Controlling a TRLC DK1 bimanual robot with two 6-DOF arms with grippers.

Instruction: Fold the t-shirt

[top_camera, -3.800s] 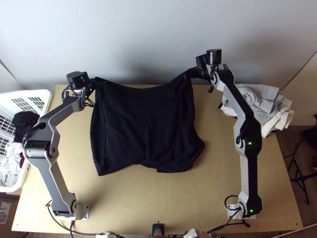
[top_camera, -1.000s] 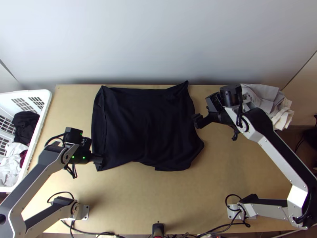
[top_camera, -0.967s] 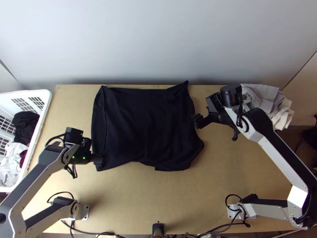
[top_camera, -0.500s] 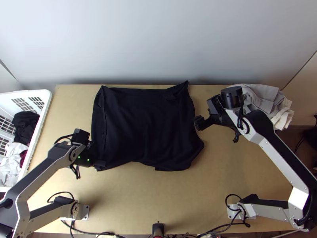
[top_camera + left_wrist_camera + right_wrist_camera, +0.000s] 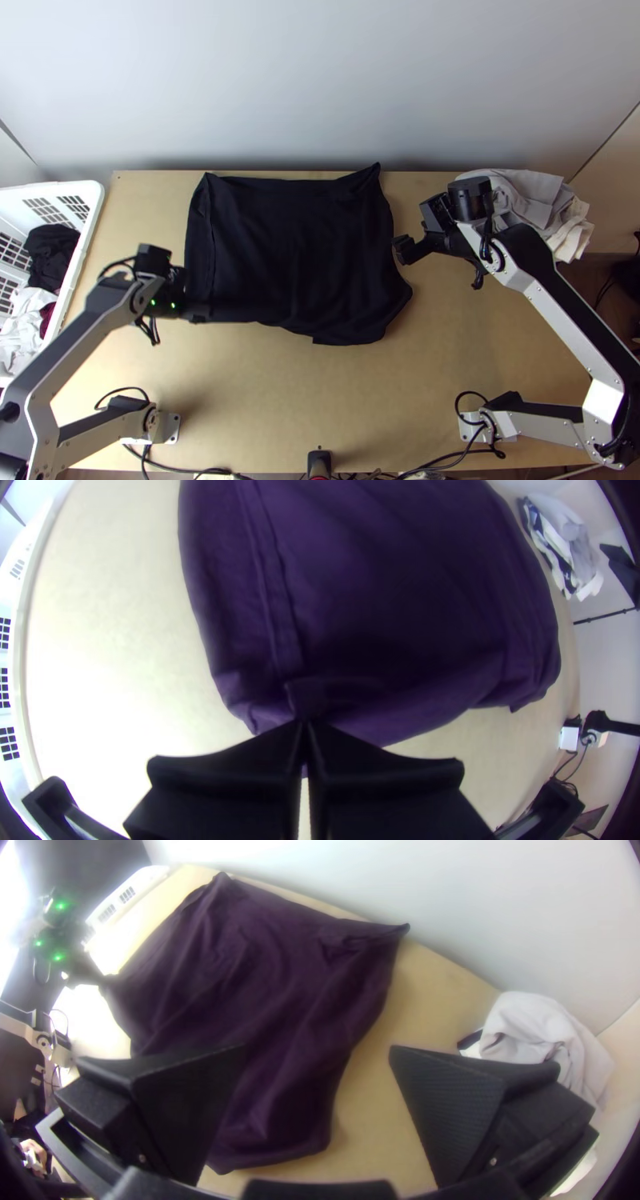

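Where one far corner (image 5: 376, 171) points away, black t-shirt (image 5: 296, 248), long axis crosswise

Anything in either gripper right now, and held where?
Left gripper: shut on the dark t-shirt, at its near left corner. Right gripper: open, holding nothing, beside the shirt's right edge.

matt cloth t-shirt (image 5: 296, 248), smooth wooden table (image 5: 320, 400), plastic basket (image 5: 94, 200)
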